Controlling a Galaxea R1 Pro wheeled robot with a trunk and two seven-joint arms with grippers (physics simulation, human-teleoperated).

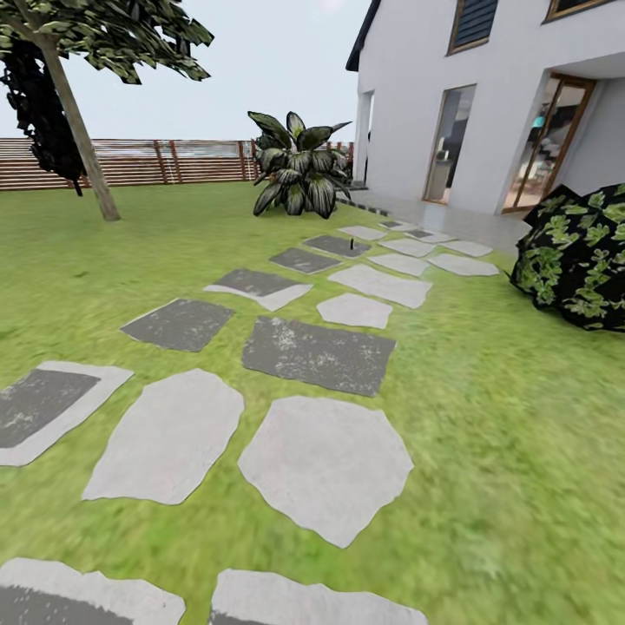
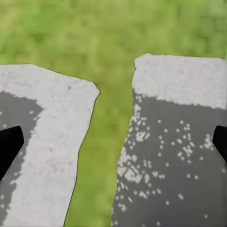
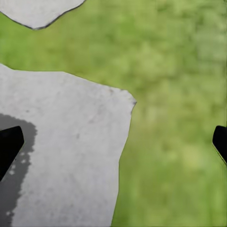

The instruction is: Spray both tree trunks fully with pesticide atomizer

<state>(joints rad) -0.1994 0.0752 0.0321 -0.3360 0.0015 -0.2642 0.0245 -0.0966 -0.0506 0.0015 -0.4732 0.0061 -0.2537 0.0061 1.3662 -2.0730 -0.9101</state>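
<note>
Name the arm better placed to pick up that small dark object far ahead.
Right, barely. The small dark object, likely the atomizer, stands far off, just right of centre. Left gripper and right gripper are both open, empty, so it's near even.

A small dark atomizer (image 1: 351,246) stands upright, far off on a grey stepping stone (image 1: 337,246). One tree (image 1: 78,130) leans at the fence (image 1: 174,161), its trunk bare.

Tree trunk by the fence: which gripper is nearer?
Left, likely. The tree trunk stands far ahead-left; left gripper hangs over two stepping stones, right gripper over a stone's edge and grass.
</note>
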